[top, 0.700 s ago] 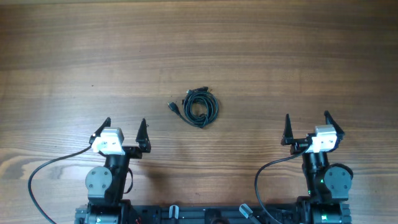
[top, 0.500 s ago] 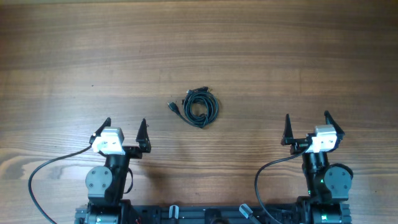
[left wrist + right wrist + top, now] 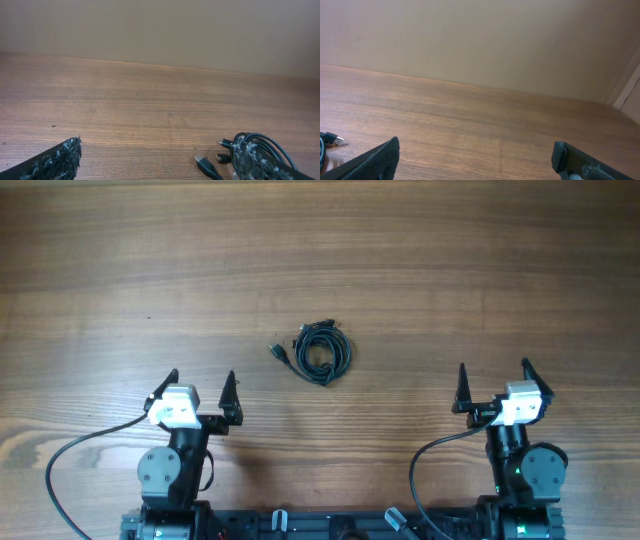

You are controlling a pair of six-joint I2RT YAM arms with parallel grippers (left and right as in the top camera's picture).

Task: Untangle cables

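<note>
Wood-grain tabletop (image 3: 420,260) filled the overhead view, and a plain beige wall (image 3: 160,25) rose behind its far edge in both wrist views. The cables (image 3: 322,354) lay near the middle of the tabletop as one small, tight coil of thin black cords. A short tail with a dark plug (image 3: 280,352) stuck out on the coil's left side, and small plug ends showed at its top. From the left wrist the coil (image 3: 267,142) sat at the lower right, partly behind one finger, with a loose plug (image 3: 205,166) just beside it; its type was hard to tell, possibly USB. From the right wrist only a plug and a bit of cord showed at the far left edge.

Both arms sat low at the near edge, wrists pointing away across the tabletop. The left fingers (image 3: 229,392) were spread wide and held nothing, well apart from the coil. The right fingers (image 3: 463,387) were likewise spread wide and bare, farther from the coil on its other side
</note>
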